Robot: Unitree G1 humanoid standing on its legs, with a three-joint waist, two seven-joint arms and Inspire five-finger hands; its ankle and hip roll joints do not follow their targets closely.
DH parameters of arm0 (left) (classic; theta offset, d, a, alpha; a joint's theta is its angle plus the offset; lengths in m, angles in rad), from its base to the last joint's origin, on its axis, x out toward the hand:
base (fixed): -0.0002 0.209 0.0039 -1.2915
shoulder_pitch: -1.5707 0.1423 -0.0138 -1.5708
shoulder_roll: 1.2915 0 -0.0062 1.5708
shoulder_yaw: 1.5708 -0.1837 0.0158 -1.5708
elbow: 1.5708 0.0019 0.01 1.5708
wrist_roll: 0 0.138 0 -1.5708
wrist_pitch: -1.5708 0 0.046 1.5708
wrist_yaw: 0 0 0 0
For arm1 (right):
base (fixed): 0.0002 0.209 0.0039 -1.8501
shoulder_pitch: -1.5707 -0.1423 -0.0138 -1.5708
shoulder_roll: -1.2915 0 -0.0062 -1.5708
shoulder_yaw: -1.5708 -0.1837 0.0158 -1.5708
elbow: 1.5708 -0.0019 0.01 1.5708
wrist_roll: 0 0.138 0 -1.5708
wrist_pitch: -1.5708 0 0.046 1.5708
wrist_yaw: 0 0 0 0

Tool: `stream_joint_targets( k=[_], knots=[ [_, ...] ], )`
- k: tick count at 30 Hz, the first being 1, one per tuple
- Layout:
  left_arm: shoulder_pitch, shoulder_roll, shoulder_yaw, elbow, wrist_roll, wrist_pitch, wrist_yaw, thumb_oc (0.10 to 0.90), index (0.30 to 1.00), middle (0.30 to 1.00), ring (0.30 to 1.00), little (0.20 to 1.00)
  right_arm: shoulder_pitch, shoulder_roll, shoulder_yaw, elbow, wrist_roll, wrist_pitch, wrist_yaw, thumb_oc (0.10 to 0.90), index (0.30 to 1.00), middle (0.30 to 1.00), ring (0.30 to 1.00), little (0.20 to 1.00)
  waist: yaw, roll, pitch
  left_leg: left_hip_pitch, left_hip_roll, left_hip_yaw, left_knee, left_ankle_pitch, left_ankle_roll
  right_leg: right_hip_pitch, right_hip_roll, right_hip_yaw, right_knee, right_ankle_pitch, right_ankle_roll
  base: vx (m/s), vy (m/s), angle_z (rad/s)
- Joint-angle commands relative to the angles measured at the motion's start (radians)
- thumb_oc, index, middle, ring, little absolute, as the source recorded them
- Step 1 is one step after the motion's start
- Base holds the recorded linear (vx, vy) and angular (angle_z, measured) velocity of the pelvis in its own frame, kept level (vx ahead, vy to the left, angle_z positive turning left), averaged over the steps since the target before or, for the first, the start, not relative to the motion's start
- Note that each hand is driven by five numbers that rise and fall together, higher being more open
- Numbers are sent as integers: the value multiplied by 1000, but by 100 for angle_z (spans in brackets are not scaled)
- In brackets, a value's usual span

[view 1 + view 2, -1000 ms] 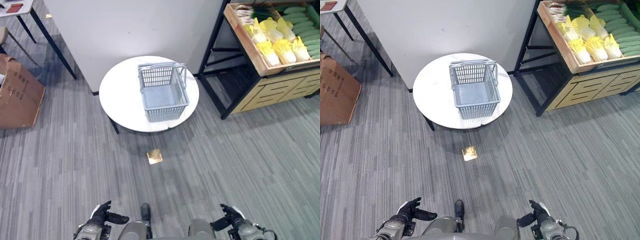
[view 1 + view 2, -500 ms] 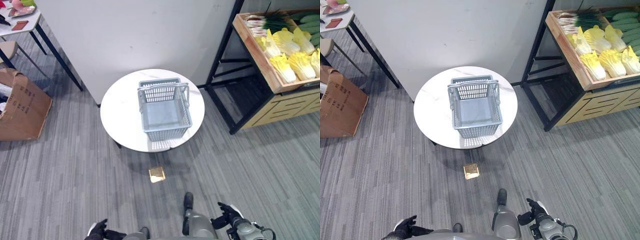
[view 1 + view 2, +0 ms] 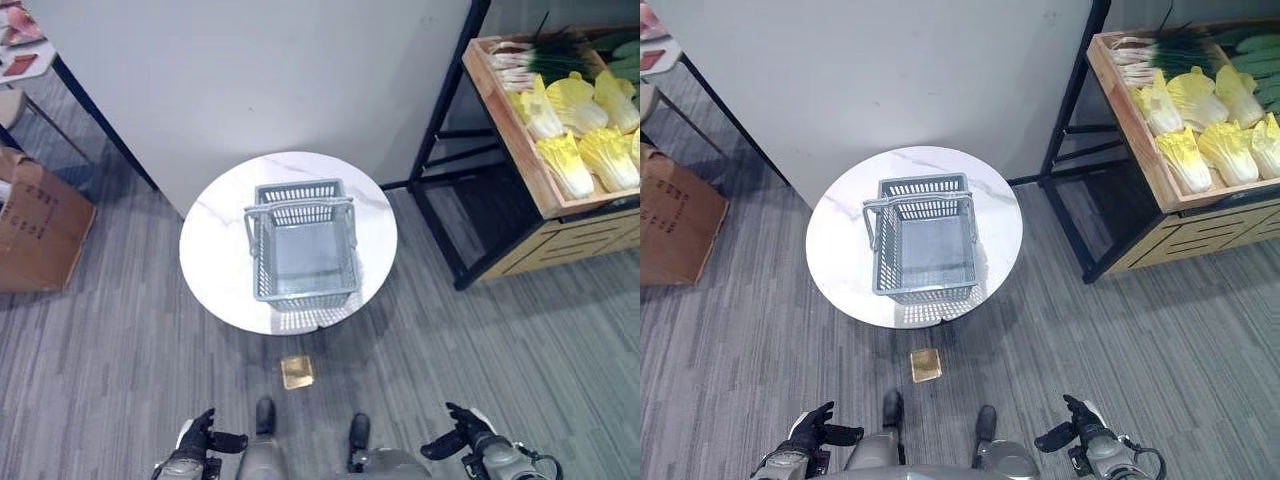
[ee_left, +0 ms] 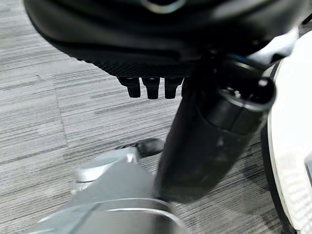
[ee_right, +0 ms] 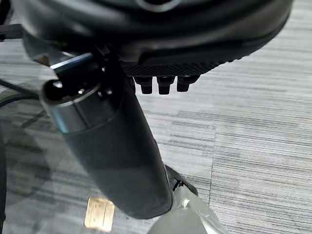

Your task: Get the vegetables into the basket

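An empty grey plastic basket (image 3: 300,286) stands on a round white table (image 3: 215,250) straight ahead, its handles up. The vegetables lie in a wooden crate (image 3: 503,108) on a shelf at the far right: yellow-green cabbages (image 3: 566,160), green onions (image 3: 535,50) and cucumbers (image 3: 626,45). My left hand (image 3: 198,439) hangs low at the near left and my right hand (image 3: 462,440) low at the near right. Both are open and hold nothing, well short of the table. In the wrist views each thumb (image 4: 209,141) (image 5: 112,156) stretches over grey carpet.
A white partition wall (image 3: 250,80) rises right behind the table. The crate rests on a black metal shelf frame (image 3: 440,200). A cardboard box (image 3: 35,230) and a dark-legged table (image 3: 20,55) stand at the far left. A brass floor plate (image 3: 297,372) lies before the table.
The whole picture has shifted, so the camera moved: table and basket now sit lower and a little left in view. Both hands stay low; the left one shows more fully.
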Motion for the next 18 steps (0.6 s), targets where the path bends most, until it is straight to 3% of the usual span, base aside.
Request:
stream_joint_targets(
  k=[1, 4, 6, 12, 15, 18],
  knots=[
    [-26, -23, -32, 7, -6, -16, -3, 900, 1000, 1000, 1000, 1000, 7, -17, -27, -3, 5, -18, -5, 900, 1000, 1000, 1000, 1000, 10, 1, 2, 17, -51, 8, 72, -53, 43, -67, -158, 64, 115, 21, 131, 162, 300, -48],
    [-28, -16, -33, 10, 0, -18, -3, 900, 1000, 1000, 1000, 1000, 9, -4, -34, 0, 7, -18, -10, 900, 1000, 1000, 1000, 1000, 7, -8, 2, 36, -73, 27, 53, -64, 62, -76, -177, 84, 124, 40, 145, 79, 237, -2],
    [-27, -3, -24, 21, 1, -17, 0, 900, 1000, 1000, 1000, 1000, -2, 21, -37, -11, 17, -17, -20, 900, 1000, 1000, 1000, 1000, 12, -24, 6, 62, -103, 71, 5, -68, 90, -111, -206, 110, 140, 91, 173, 15, 285, -23],
    [-14, 7, -5, 42, 1, -14, 13, 900, 1000, 1000, 1000, 1000, -8, 31, -101, 2, 86, -22, -68, 900, 1000, 1000, 1000, 1000, 14, -38, 4, 110, -124, 103, -51, -68, 107, -115, -230, 114, 143, 134, 198, 26, 136, -28],
    [2, 16, 12, 44, -2, -14, 25, 900, 1000, 1000, 1000, 1000, -19, -11, -154, 16, 64, -22, -133, 900, 1000, 1000, 1000, 1000, 19, -45, -12, 131, -132, 102, -60, -76, 110, -93, -240, 102, 120, 150, 209, 48, 26, 1],
    [17, 26, 5, 25, 2, -17, 33, 900, 1000, 1000, 1000, 1000, -81, -113, -166, 18, -45, -8, -208, 900, 1000, 1000, 1000, 1000, 31, -47, -23, 134, -131, 101, -66, -78, 106, -77, -245, 87, 88, 149, 215, 10, 2, 2]
  ],
)
